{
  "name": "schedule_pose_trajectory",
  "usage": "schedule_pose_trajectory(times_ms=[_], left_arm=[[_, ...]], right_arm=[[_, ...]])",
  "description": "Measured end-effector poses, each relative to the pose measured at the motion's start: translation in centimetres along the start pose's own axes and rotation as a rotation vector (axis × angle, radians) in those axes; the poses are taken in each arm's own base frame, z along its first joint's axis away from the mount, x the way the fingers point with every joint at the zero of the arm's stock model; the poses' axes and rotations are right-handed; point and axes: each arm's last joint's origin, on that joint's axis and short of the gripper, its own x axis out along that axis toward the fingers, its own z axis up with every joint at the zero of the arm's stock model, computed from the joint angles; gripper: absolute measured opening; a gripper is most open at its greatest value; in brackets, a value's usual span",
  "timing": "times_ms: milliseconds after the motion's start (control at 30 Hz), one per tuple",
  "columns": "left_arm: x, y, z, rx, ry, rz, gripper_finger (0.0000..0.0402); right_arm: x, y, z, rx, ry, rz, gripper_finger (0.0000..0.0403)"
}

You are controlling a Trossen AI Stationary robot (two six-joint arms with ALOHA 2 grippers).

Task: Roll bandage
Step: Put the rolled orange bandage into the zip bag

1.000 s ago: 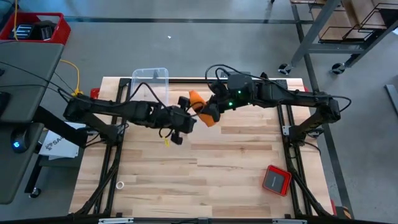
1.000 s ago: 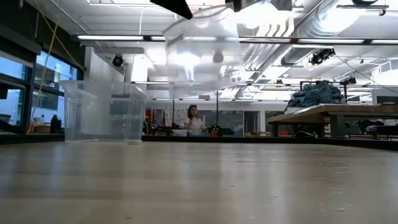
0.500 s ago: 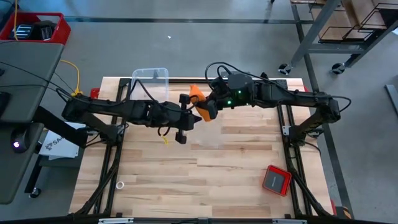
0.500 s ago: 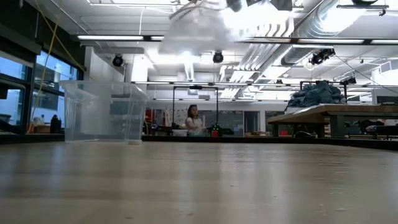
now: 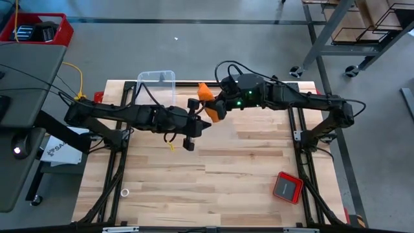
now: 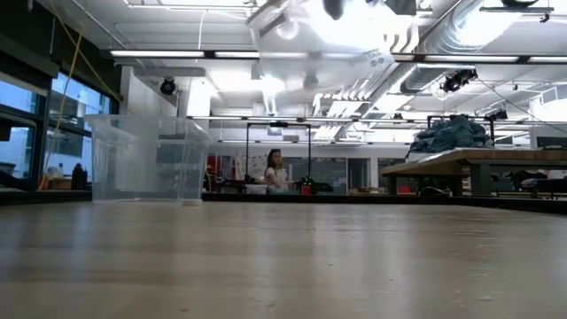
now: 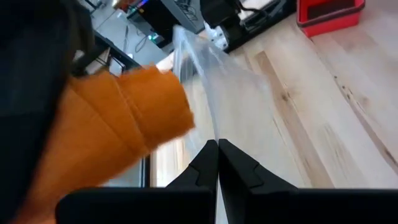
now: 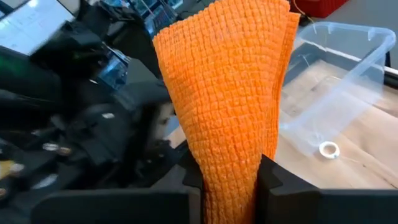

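The bandage is a bright orange, waffle-textured bundle held high over the table's far middle, with my right gripper shut on it. It fills the right wrist view and shows beside my left fingers. My left gripper is just left of it, shut on a clear plastic bag. That bag shows at the top of the low view. My left gripper pinches an edge of the clear plastic bag between its two shut fingers. The bag runs on beyond the fingertips and is lifted clear of the table. My right gripper pinches the bandage's lower end between its two fingers. Several folded layers sit between them. The bandage sticks out past the fingertips, widening away from them, clear of the table.
A clear plastic bin stands at the table's far left, with a small white ring on the wood in front of it. A red square device lies near the right front. Another small ring lies at the left front.
My right gripper has tipped upward, swinging the bandage toward the table's far edge. My left gripper has also tipped up, and the clear bag has risen higher above the table. Both grips have stayed shut.
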Motion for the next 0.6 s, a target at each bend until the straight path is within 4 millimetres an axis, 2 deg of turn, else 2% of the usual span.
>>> schedule_pose_trajectory(times_ms=[333,600], left_arm=[[0.0,0.2,0.4,0.017,-0.032,0.034,0.0],[-0.2,0.6,0.5,0.003,-0.027,0.098,0.0]], right_arm=[[0.1,0.6,-0.8,0.013,0.032,0.005,0.0042],[0.1,0.8,-2.0,0.008,0.086,-0.07,0.0042]])
